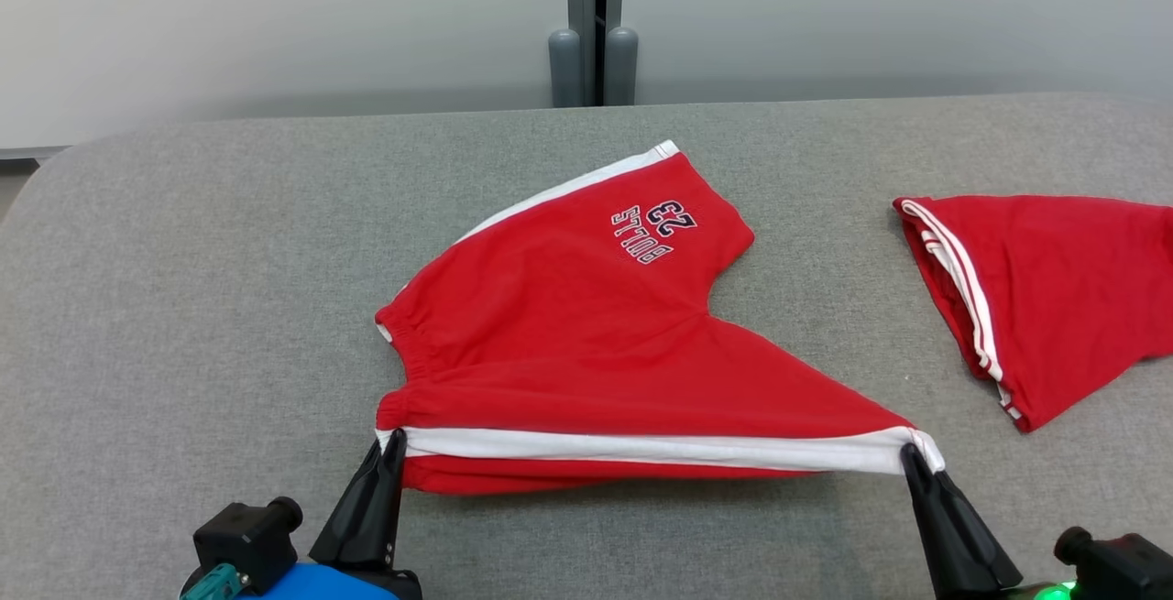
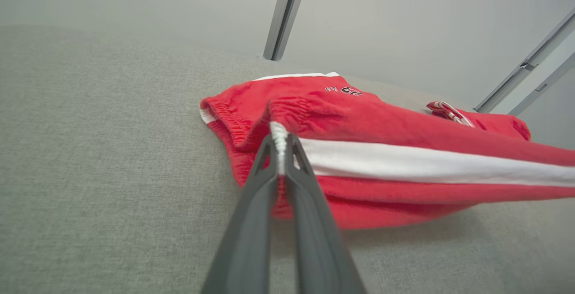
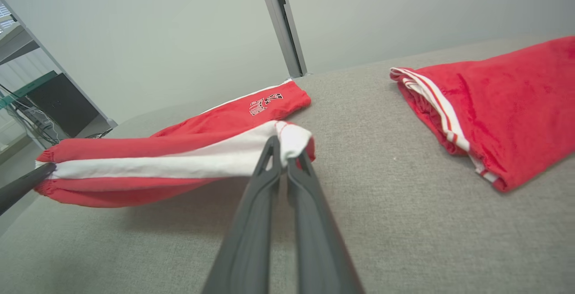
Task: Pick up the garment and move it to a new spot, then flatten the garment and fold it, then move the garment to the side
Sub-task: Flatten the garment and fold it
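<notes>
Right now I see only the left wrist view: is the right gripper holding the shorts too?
Observer: Yes, the right gripper is shut on the shorts at the hem end of the white stripe.
Operator: Is the stripe slack?
Observer: No, the head view shows it pulled nearly straight across to the left gripper.
Operator: What lies on the right?
Observer: Another red garment, folded, with bare table between it and the shorts.
</notes>
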Tool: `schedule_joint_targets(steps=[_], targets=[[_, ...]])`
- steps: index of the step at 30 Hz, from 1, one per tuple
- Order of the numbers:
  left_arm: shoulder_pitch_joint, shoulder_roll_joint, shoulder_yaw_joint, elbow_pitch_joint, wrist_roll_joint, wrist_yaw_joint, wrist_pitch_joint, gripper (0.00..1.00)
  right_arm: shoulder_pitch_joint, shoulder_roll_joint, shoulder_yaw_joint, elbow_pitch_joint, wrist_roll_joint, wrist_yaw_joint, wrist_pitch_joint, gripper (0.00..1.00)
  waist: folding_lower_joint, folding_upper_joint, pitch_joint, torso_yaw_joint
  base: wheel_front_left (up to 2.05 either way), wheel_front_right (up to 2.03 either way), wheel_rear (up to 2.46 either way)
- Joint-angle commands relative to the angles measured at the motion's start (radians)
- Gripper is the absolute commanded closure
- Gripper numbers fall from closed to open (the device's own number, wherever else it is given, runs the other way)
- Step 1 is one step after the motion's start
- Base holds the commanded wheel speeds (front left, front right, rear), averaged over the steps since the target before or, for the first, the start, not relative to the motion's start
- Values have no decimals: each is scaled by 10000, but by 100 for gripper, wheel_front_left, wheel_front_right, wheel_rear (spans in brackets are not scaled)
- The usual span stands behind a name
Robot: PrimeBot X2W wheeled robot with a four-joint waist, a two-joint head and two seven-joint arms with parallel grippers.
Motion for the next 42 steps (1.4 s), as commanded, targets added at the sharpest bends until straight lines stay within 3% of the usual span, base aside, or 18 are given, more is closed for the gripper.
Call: schedule_joint_targets(steps=[1,9,13,20,27,33,34,35,36,39,42], targets=[[30,80,39,-220,-79,45,99,100,85,22,-128,-170,-117,1,153,100,1,3,44,34,0,0,0],[-1425,-101,65,146,-368,-242,138,100,-2227,-267,-345,498,9,1,466,100,1,3,1308,372,0,0,0],[-3153,-332,-9,1197,-438,-516,-152,100,-5106,-1028,64,1987,256,3,663,100,1,3,2536,729,0,0,0],[-5235,-631,9,2712,-355,-650,-788,100,-8891,-2008,834,4812,648,1,1088,100,1,3,3569,1275,0,0,0],[-6546,-962,-237,3824,-480,-776,-1219,100,-11218,-2317,1363,7041,672,1,956,100,1,3,4103,1766,0,0,0],[-7500,-1178,-501,5103,-659,-856,-1417,100,-12608,-2165,1949,8862,547,3,546,100,1,3,4351,1856,0,0,0],[-7593,-1202,-573,5288,-674,-871,-1440,100,-12753,-2109,2035,9087,550,3,427,72,1,3,4364,1851,0,0,0],[-7669,-1224,-627,5458,-674,-882,-1461,66,-12863,-2076,2131,9251,539,3,249,28,1,3,4364,1842,0,0,0],[-7720,-1236,-659,5621,-674,-881,-1510,0,-12912,-2058,2244,9409,481,1,25,0,1,3,4347,1822,0,0,0],[-7676,-1209,-708,5915,-525,-843,-1806,0,-12746,-1949,2480,9681,445,1,-811,0,1,3,4172,1714,0,0,0],[-7431,-1023,-619,5825,-110,-509,-2111,0,-12311,-1896,2590,9733,315,3,-1616,0,1,3,3888,1535,0,0,0]])
